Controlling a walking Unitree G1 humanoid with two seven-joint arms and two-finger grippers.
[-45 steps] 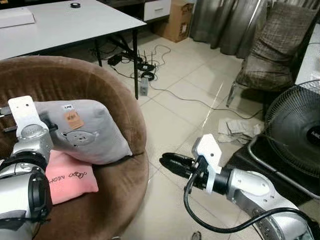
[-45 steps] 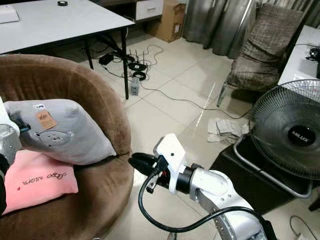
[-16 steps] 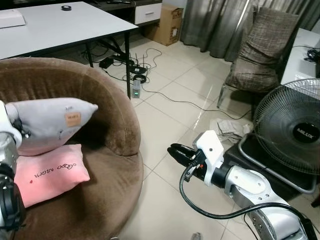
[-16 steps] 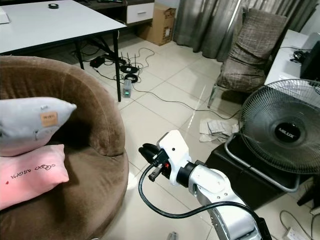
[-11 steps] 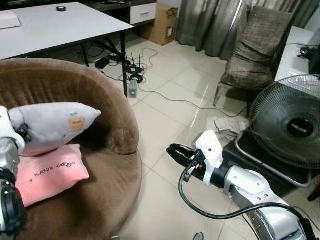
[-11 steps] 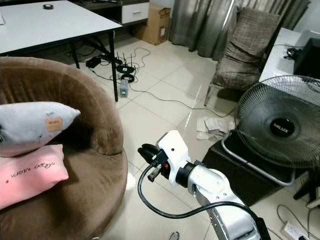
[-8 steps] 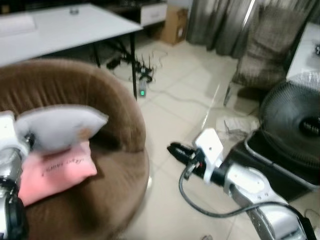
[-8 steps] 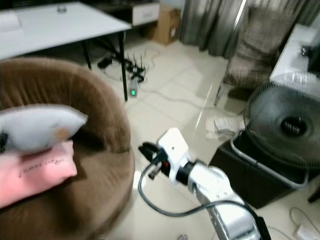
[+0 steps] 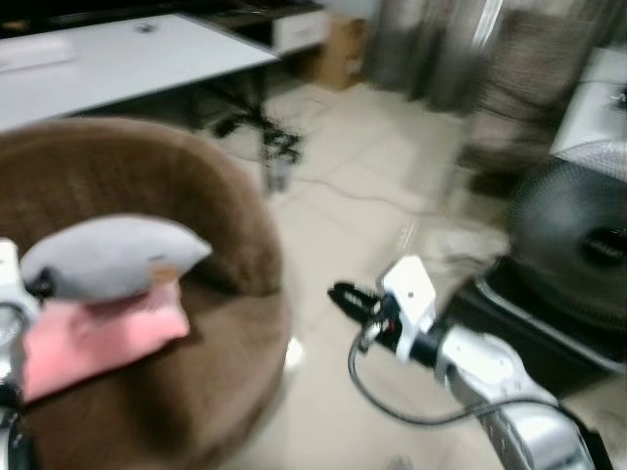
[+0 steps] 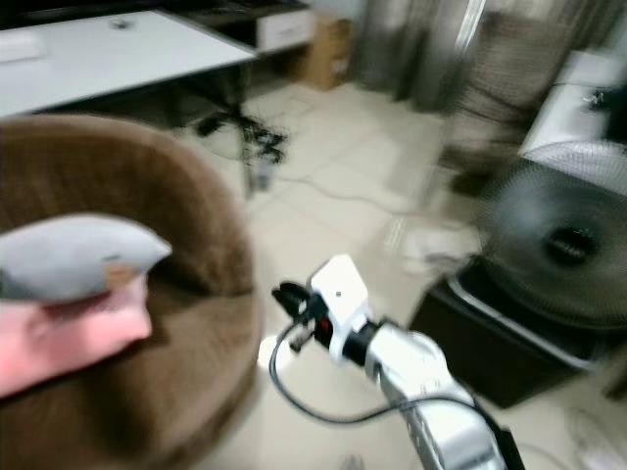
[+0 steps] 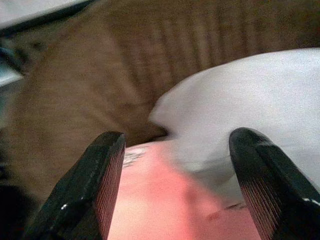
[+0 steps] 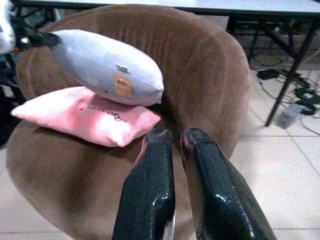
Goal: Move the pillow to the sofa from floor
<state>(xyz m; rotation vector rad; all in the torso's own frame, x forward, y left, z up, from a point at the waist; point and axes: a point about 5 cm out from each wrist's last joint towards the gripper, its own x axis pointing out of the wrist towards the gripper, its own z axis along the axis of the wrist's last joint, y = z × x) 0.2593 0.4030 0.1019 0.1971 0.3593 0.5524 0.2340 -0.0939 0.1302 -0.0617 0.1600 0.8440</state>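
Grey pillow (image 9: pixel 113 257) sits on pink pillow (image 12: pixel 85 115) in sofa (image 12: pixel 210 70); my left gripper (image 11: pixel 175 185) is wide open, empty, so pillow rests free; right gripper (image 12: pixel 175 180) nearly closed, empty, idle near floor (image 9: pixel 353 196).

The head pair looks down, blurred, over sofa (image 9: pixel 147 323) and floor (image 9: pixel 362 196). Left wrist camera sits close against the pillows (image 11: pixel 240 100); right wrist camera faces the sofa from farther out.

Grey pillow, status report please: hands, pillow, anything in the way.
Left hand open at the pillows. Right hand shut, hovering beside the sofa. Grey pillow lies atop the pink pillow on the sofa seat. No obstruction seen.
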